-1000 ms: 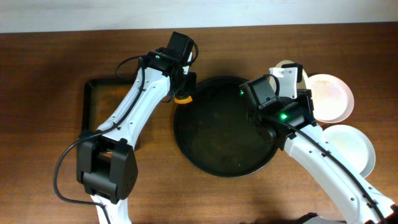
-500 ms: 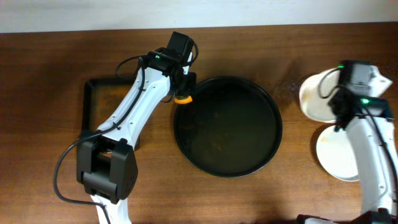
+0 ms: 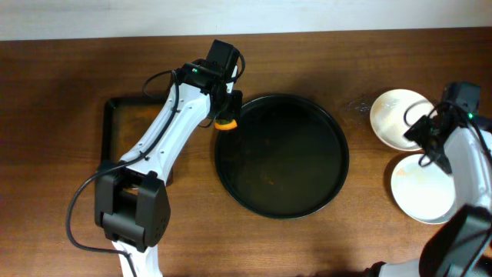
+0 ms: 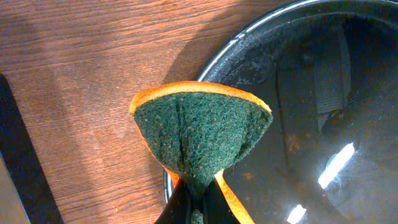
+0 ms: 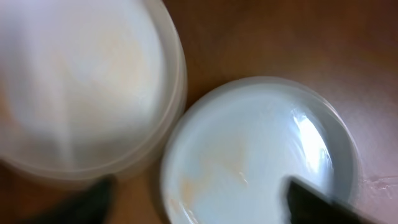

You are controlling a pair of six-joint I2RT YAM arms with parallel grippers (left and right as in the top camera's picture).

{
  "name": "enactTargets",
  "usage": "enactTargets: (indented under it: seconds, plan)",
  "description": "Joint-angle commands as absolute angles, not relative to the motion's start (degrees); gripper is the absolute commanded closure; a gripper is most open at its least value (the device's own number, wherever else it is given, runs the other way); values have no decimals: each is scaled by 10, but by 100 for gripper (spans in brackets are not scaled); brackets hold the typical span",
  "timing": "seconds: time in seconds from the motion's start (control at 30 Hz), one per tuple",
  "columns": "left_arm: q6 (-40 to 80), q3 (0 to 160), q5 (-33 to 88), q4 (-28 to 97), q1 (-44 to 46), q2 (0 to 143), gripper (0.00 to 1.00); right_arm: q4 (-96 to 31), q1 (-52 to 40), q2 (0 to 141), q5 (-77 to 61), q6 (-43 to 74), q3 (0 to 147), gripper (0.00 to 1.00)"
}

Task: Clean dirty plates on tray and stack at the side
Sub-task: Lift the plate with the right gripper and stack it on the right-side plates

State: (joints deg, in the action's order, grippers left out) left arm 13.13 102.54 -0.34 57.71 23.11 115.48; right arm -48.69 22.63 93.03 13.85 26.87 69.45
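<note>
Overhead: black tray (image 3: 280,158) in the middle of the frame, bare and glossy. At its upper-left rim, left gripper (image 3: 226,108) clamped on a sponge (image 3: 225,121), orange edge showing. Further left, a brown rectangular tray (image 3: 108,123), partly covered by the left arm. On the right side of the frame, off the black tray, two plates on the table (image 3: 77,77): upper plate (image 3: 392,115) and lower plate (image 3: 421,192), just beside each other. Faint orange smear on the lower plate. Right gripper (image 3: 427,143) above the gap between them; spread of the fingers not clear from here.

Left wrist: sponge (image 4: 202,134) in the centre, green scouring face toward the camera, thin orange border along the top. Folded and pinched at its lower tip by the closed left gripper (image 4: 196,204) at the bottom edge. Hangs across the tray rim (image 4: 224,53), half over wood, half over the wet dark tray floor with bright reflections. Dark strip of the rectangular tray (image 4: 15,162) along the left edge.

Right wrist: blurred throughout. Upper plate (image 5: 81,81) fills the upper left, rim looking doubled; one plate or a stack there cannot be told. Lower plate (image 5: 261,155) in the lower right, pale orange smear near its lower left. Right gripper (image 5: 199,202) spread wide, dark fingers (image 5: 311,198) in the two bottom corners, gripping nothing, over the lower plate.
</note>
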Motion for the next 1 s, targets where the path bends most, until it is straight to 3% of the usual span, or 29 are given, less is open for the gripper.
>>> enactTargets:
  seconds: [0.0, 0.2, 0.37, 0.43, 0.53, 0.63, 0.7, 0.73, 0.97]
  plan:
    - [136, 1036, 3, 578, 228, 1135, 100, -580, 279, 883, 77, 288, 702, 1]
    - [136, 1036, 3, 578, 228, 1135, 99, -607, 468, 884, 4, 291, 628, 1]
    - [136, 1036, 3, 578, 228, 1135, 99, -515, 519, 884, -20, 295, 514, 0]
    - [136, 1036, 3, 578, 228, 1135, 100, -473, 519, 884, -19, 295, 474, 6]
    - [136, 1036, 3, 578, 228, 1135, 100, -419, 519, 884, -20, 295, 438, 33]
    - [136, 1036, 3, 578, 228, 1135, 99, -392, 519, 884, -19, 295, 416, 75]
    - [136, 1036, 3, 578, 228, 1135, 99, -392, 519, 884, -19, 295, 416, 91]
    - [136, 1036, 3, 578, 228, 1135, 100, -392, 519, 884, -19, 294, 416, 96]
    - [136, 1036, 3, 578, 228, 1135, 100, -452, 518, 848, -75, 249, 486, 96]
